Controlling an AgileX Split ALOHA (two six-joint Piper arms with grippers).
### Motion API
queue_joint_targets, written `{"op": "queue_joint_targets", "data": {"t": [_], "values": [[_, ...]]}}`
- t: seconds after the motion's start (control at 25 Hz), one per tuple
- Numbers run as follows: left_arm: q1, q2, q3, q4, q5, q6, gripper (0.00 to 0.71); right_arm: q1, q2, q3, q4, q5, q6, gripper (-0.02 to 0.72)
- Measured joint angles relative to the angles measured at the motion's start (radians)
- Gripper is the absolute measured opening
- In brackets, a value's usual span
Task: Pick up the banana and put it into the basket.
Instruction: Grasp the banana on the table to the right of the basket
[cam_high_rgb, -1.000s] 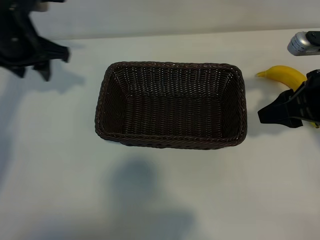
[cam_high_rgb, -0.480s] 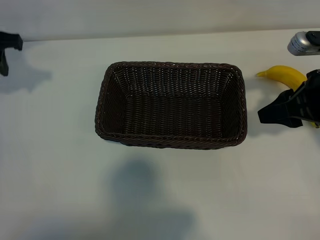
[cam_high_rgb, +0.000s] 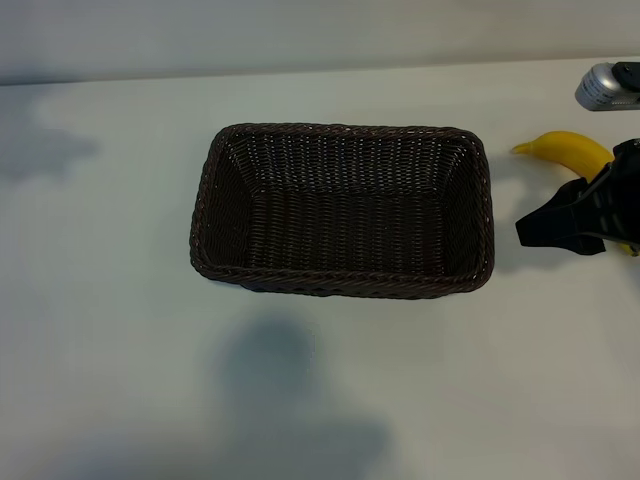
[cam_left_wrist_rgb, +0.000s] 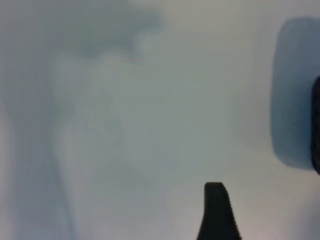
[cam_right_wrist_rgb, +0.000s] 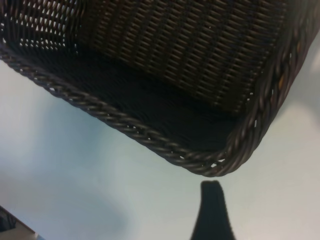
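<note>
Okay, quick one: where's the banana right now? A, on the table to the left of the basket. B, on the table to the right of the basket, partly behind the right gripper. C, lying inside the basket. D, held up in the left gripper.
B: in the exterior view the banana lies on the table beyond the right end of the basket, partly covered by the right gripper, and nothing lies in the basket.

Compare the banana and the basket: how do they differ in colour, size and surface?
The banana is bright yellow; the basket is dark brown. The banana is smooth and curved; the basket is woven wicker, rectangular with rounded corners. The banana is much smaller than the basket and partly hidden behind the right gripper; the basket shows fully and holds nothing. Both rest on the white table, apart from each other.
</note>
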Motion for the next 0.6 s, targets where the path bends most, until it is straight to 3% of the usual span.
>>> {"op": "queue_joint_targets", "data": {"t": [0.16, 0.6], "values": [[0.000, -0.156, 0.126, 0.000, 0.000, 0.018, 0.515, 0.000, 0.000, 0.000, 0.000, 0.000, 0.000, 0.525], [0.000, -0.720, 0.651, 0.002, -0.082, 0.042, 0.514, 0.000, 0.000, 0.000, 0.000, 0.000, 0.001, 0.525]]}}
